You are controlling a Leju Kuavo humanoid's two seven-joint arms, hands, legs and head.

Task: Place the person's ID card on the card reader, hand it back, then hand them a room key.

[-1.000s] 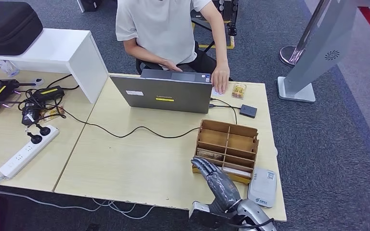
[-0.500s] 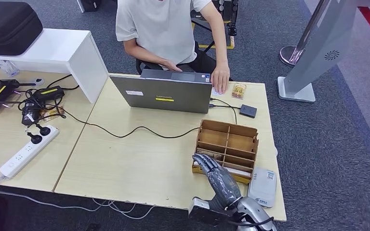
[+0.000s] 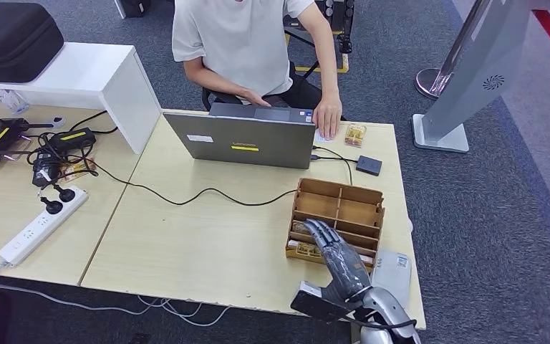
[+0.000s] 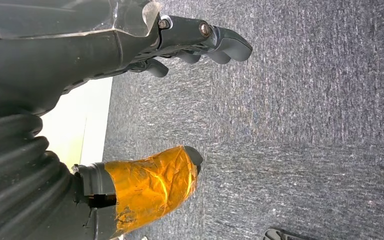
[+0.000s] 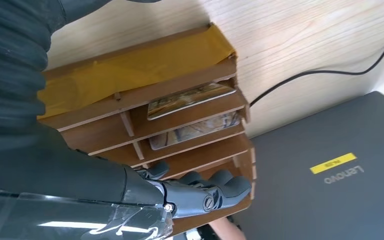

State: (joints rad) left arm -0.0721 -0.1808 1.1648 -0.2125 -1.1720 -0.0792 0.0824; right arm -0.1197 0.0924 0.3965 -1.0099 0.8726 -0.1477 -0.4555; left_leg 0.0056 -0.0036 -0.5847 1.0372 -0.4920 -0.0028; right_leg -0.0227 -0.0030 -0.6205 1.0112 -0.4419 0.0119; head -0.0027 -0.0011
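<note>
My right hand hovers with fingers stretched out and nothing in them, over the near slots of the wooden organizer. In the right wrist view its fingers reach above the organizer's dividers, where two patterned cards lie in separate slots. A grey-white flat device sits just right of the organizer, partly hidden by my hand. A small yellowish card lies beside the person's hand at the far edge. My left hand hangs over grey carpet, holding nothing, its taped thumb apart from the fingers.
A grey laptop stands open between me and the seated person. A small black box on a cable lies behind the organizer. A power strip and chargers are on the left table. A grey stand rises at right.
My right hand has moved forward and to the right, from the organizer's near-left corner to above its front slots, now covering part of the grey device.
</note>
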